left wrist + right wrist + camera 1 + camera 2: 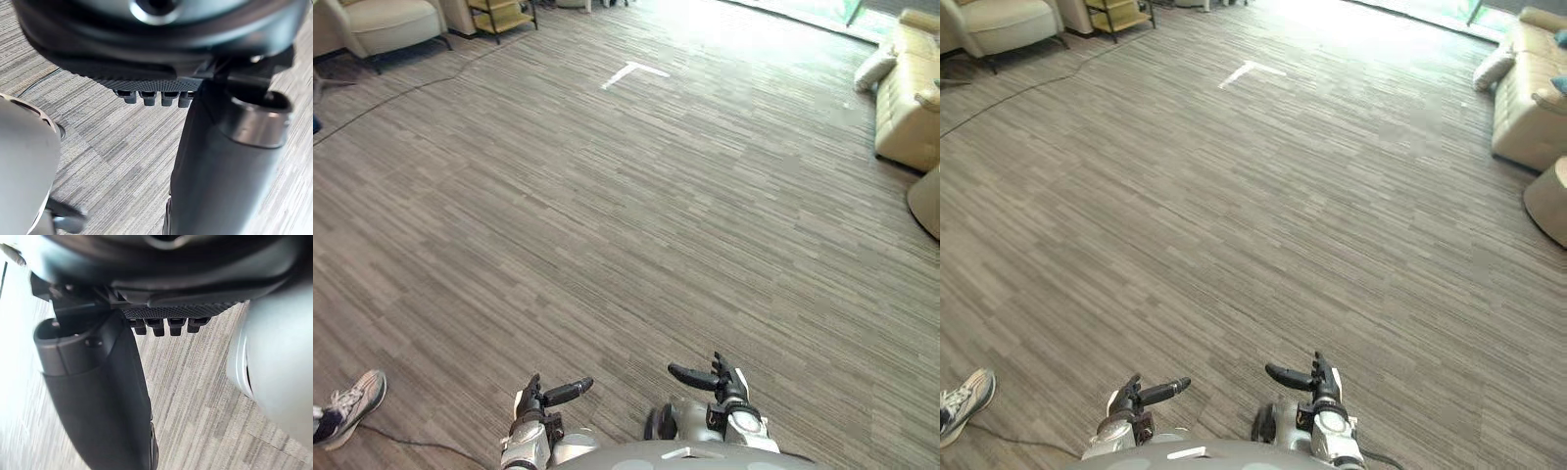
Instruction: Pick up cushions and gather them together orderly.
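A pale cushion (874,69) leans on the front of a beige sofa (909,122) at the far right, well away from me. My left hand (540,399) and right hand (717,380) hang low at the bottom of the eye views, over bare floor. Both are open, thumbs pointing inward at each other, and nothing is in them. In the left wrist view the fingers (151,97) stand in a straight row beside the thumb; the right wrist view shows its fingers (166,325) the same way.
A cream armchair (386,22) and a small shelf unit (504,15) stand at the far left. A round pouffe (927,201) sits beside the sofa. A white tape mark (631,72) lies on the striped floor. A person's shoe (352,401) is at lower left.
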